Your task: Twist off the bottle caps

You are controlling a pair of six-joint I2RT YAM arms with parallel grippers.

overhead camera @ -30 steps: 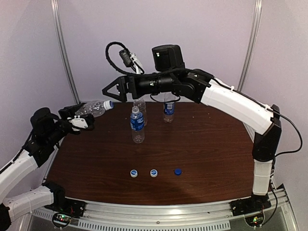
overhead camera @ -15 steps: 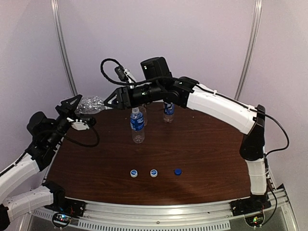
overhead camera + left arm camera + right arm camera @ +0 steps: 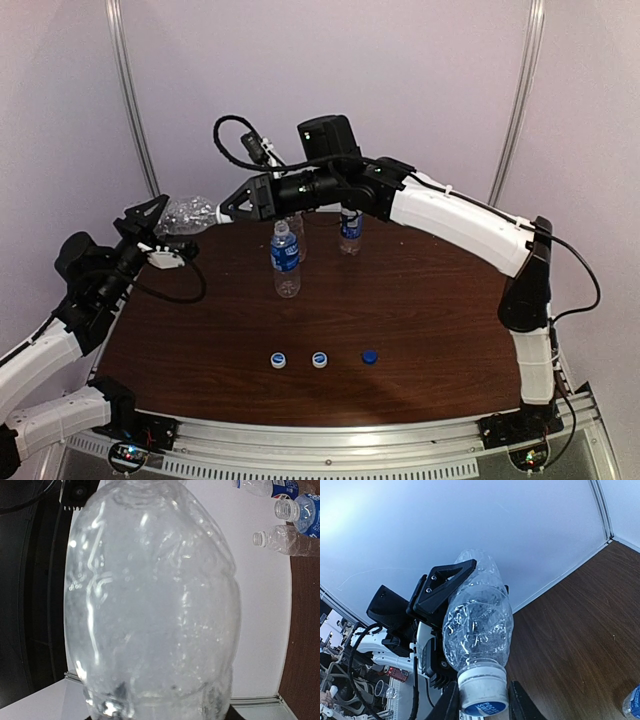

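Item under inspection: the fourth cap, white with a blue top. It is seated on the neck of the fourth bottle, a clear and nearly label-free one. The bottle is held on its side in the air above the far left corner of the table, neck pointing towards the right arm.

Left gripper: clamped on the bottle's body, with one black finger lying across it in the right wrist view.

Right gripper: still part open around the cap, a finger to each side of it (no firm grip yet, and only the finger roots show).

Remaining stock: three bottles stand together near the middle of the far edge. The two necks that the left wrist view shows plainly are bare. Three loose caps lie in a row near the middle of the near edge.

Assessment: three of four appear done, and the step in hand is the grip on the last cap. The next move calls for a wrist roll about the bottle's axis, with the left clamp resisting the twist. The thin wall may buckle or slip if it is squeezed unevenly.
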